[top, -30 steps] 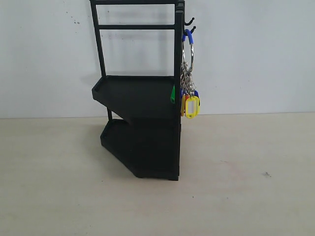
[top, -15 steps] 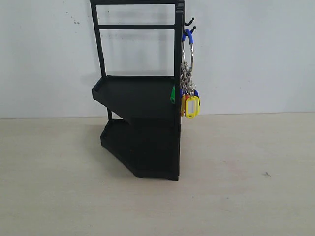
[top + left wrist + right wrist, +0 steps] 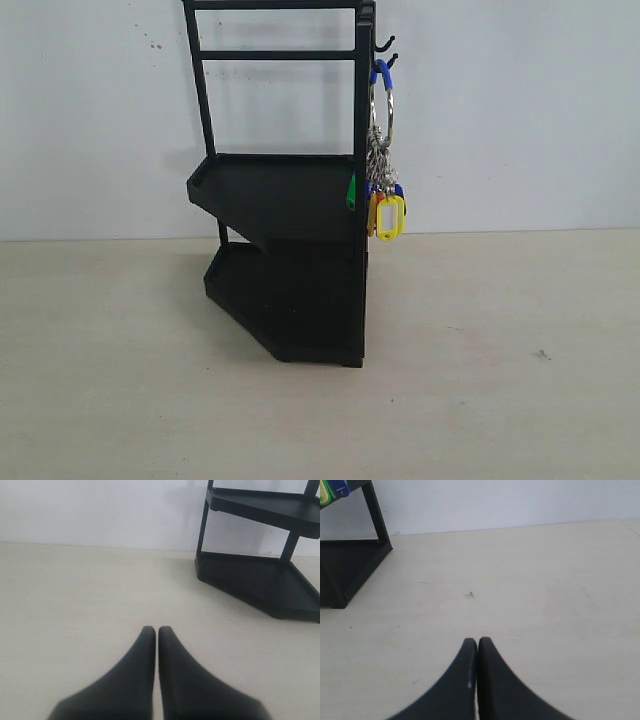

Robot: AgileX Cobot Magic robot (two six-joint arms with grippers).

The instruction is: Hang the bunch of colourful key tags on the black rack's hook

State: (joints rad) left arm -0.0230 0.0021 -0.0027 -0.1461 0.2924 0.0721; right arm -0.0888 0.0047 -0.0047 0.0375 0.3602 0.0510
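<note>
The colourful key tag bunch (image 3: pixel 384 170) hangs by its blue-sleeved ring from the hook (image 3: pixel 390 62) on the right upright of the black rack (image 3: pixel 285 250); its yellow, blue and green tags dangle beside the upper tray. A corner of the tags (image 3: pixel 332 489) shows in the right wrist view, above the rack's foot (image 3: pixel 350 565). The left wrist view shows the rack's two trays (image 3: pixel 260 575). My left gripper (image 3: pixel 153 630) is shut over bare table, holding nothing. My right gripper (image 3: pixel 473 641) is likewise shut and empty, well away from the rack. Neither gripper appears in the exterior view.
The rack stands on a pale wooden table (image 3: pixel 480 380) against a white wall (image 3: pixel 520 110). A second hook (image 3: pixel 385 44) sits just above the one carrying the ring. A small dark speck (image 3: pixel 470 595) marks the tabletop.
</note>
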